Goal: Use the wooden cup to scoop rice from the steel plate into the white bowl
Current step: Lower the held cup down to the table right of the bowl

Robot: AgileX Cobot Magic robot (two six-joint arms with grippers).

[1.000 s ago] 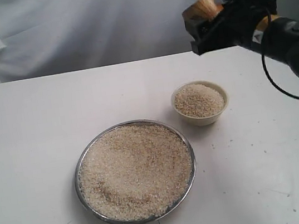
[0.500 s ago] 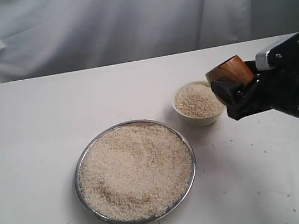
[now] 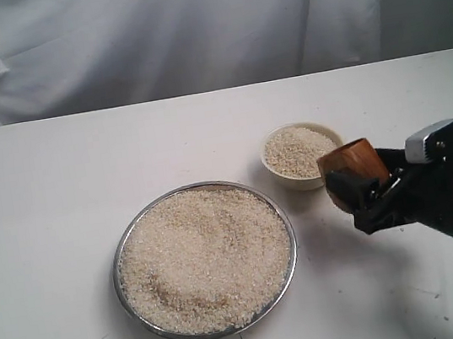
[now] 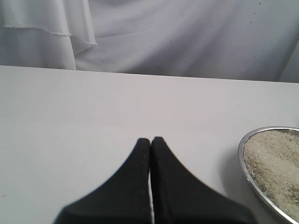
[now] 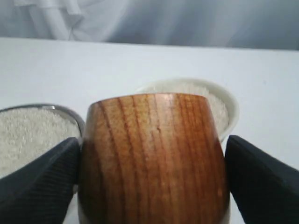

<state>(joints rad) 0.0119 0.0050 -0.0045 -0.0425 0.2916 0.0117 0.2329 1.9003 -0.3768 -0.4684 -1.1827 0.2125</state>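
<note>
1. Down from high behind the white bowl (image 3: 290, 182), my right gripper (image 3: 353, 183) has dropped low over the table (image 3: 57, 178), carrying the wooden cup (image 3: 353, 162) with it. It now sits at the bowl's front right side.
2. My right fingers (image 5: 39, 179) stand wide apart and press on both sides of the cup, so that gripper is clamped on it. The cup is tilted rather than upright, and its streaked side wall faces my right wrist camera. I cannot see inside it from any view.
3. In the exterior view the cup overlaps the bowl's near rim. Whether the two touch, I cannot tell.
4. Neither dish has shifted. The bowl holds grains nearly up to its rim.
5. The steel plate (image 3: 117, 275) lies in front and to the left of the bowl, close to it but apart from it. The rice (image 3: 206, 258) covers it almost to the raised rim, in a loose heap with a shallow hollow towards the front left.
6. My left gripper (image 4: 150, 141) is closed, its two dark fingertips pressed together with nothing between them. It hangs over bare table, with the plate's rim off to one side.
</note>
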